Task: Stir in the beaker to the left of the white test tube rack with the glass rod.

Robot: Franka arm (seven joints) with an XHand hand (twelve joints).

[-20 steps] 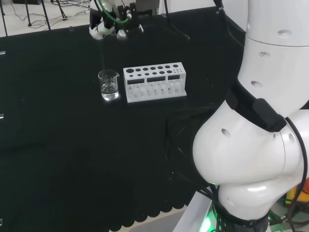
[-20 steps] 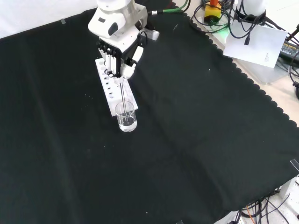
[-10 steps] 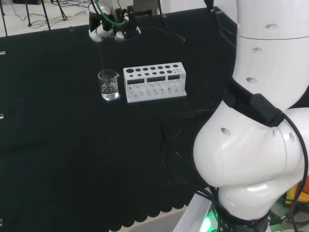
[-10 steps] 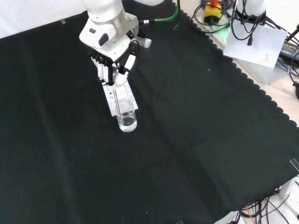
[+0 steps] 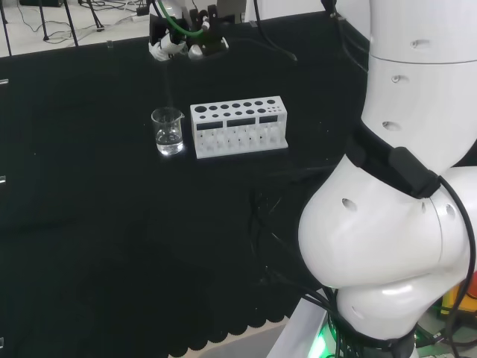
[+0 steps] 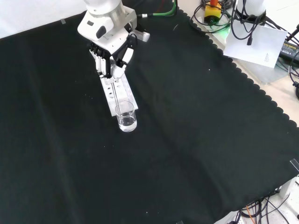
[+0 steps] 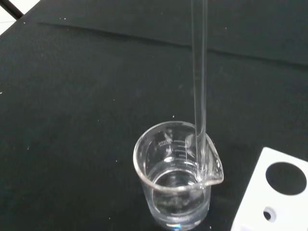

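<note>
Glass rod (image 7: 198,86): held near upright, lower end dipped inside the beaker (image 7: 178,178), lying against the rim on the spout side in the wrist view. Upright hold suits stirring; the tip can circle in the liquid without tipping the vessel. Resting near the spout looks like one edge of a stirring sweep, though that is a judgement.

Beaker contents: clear liquid, roughly the lower third to half, printed scale on the wall. Whether the rod tip reaches the bottom cannot be told through the glass.

Robot hand (image 6: 110,58): above the beaker, fingers curled down and closed around the upper end of the rod, seen best from the front. In the head view the robot hand (image 5: 182,45) sits high near the far edge of the cloth, with the rod a faint line dropping toward the beaker (image 5: 168,131).

White test tube rack (image 5: 238,127): just beside the beaker, to its right in the head view, behind it in the front view (image 6: 117,93). Holes appear empty. Its closeness leaves little room on that side; a wide sweep could knock the rod against it.

Counter (image 6: 196,140): black cloth, beaker and rack standing upright on it, nothing spilled that I can see.
</note>
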